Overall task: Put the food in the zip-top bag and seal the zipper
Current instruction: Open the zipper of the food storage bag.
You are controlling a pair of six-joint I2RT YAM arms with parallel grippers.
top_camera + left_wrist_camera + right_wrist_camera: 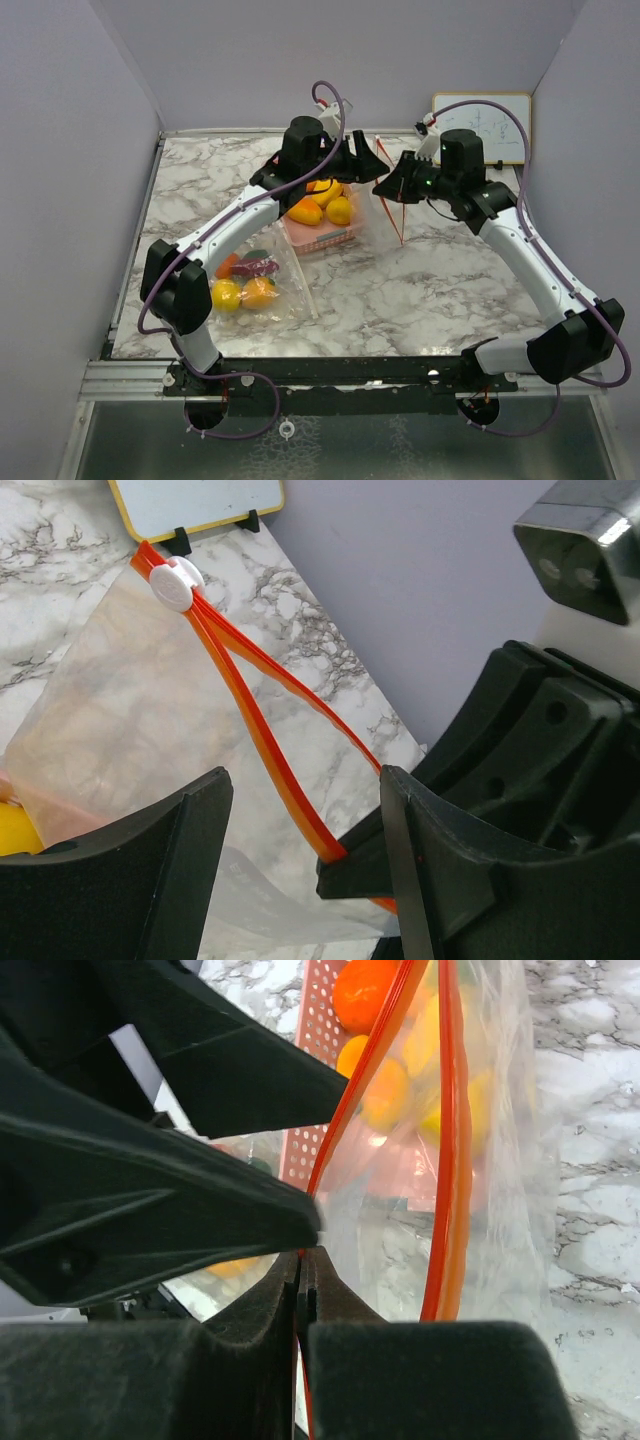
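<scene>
- Food lies far left under clear plastic, and more fruit sits mid-table in the basket.
- Left gripper stands open, with one zipper strip running loose between its fingers.
- Bag mouth gapes, and the slider is parked at the far end.
- Right gripper is pinched tight on the zipper rim.
- My call: this is the bag-opening step. Next, the left gripper needs to clamp its strip and spread the mouth for loading.

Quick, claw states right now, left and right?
Left claw: open, straddling the orange zipper track, not gripping it.
Right claw: shut on the zipper track.
</scene>
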